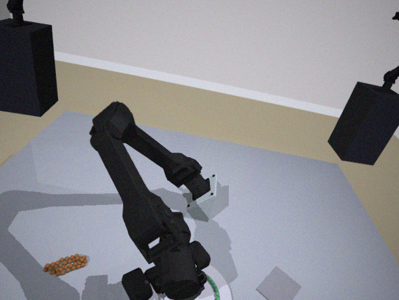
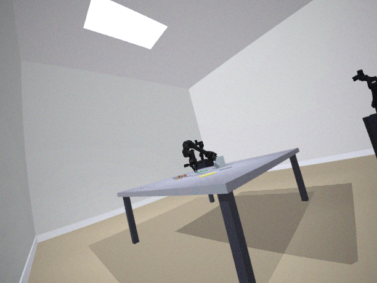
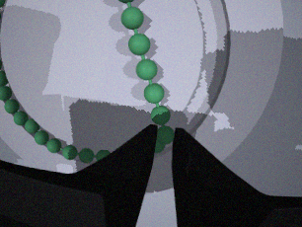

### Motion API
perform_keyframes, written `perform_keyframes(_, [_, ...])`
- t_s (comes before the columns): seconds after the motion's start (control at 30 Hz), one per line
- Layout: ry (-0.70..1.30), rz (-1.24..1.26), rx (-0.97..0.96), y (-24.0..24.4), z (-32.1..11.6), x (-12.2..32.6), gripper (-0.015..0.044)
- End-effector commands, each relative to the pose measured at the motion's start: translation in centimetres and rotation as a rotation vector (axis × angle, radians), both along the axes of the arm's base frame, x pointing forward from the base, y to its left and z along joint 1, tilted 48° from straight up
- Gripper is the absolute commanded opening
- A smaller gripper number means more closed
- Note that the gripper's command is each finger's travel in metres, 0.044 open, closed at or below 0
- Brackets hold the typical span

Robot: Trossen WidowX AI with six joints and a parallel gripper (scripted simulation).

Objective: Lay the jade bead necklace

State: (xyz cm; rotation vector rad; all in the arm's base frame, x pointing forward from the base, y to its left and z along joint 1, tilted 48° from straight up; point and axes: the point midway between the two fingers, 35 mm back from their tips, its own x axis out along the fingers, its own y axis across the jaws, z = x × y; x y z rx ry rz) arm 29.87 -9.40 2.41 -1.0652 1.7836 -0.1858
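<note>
The jade bead necklace [image 3: 146, 69] [image 1: 213, 285] [image 2: 202, 171] lies on the round bead board [image 3: 257, 51] [image 1: 225, 288]. In the wrist view its lower left beads follow the board's curve, while its right-hand run cuts nearly straight across the inside, left of the groove's right arc. My gripper [image 3: 164, 133] is open over the necklace, with a bead between its fingertips near the board's lower edge. The fingers hide some beads beside this spot. In the top view the arm covers the fingers and most of the board.
An orange bead string [image 1: 66, 265] [image 2: 180, 176] lies folded left of the arm. A grey square tile [image 1: 278, 284] lies to the right of the board. A pale angled block [image 1: 208, 209] [image 2: 220, 162] stands behind it. A yellow strip [image 2: 208, 175] lies nearer in the exterior view.
</note>
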Motion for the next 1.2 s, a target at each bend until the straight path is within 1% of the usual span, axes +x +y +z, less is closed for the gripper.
perform_keyframes(0.0, [-0.001,0.0,0.0,0.1,0.0,0.0,0.0])
perform_keyframes(0.57, [0.003,0.006,-0.003,0.5,0.4,0.0,0.0])
perform_keyframes(0.9, [0.003,0.006,-0.003,0.0,0.8,0.1,0.0])
perform_keyframes(1.13, [0.003,0.006,-0.004,-0.6,0.3,0.0,0.0])
perform_keyframes(1.17, [0.0,0.002,-0.001,-0.3,0.5,0.1,0.0026])
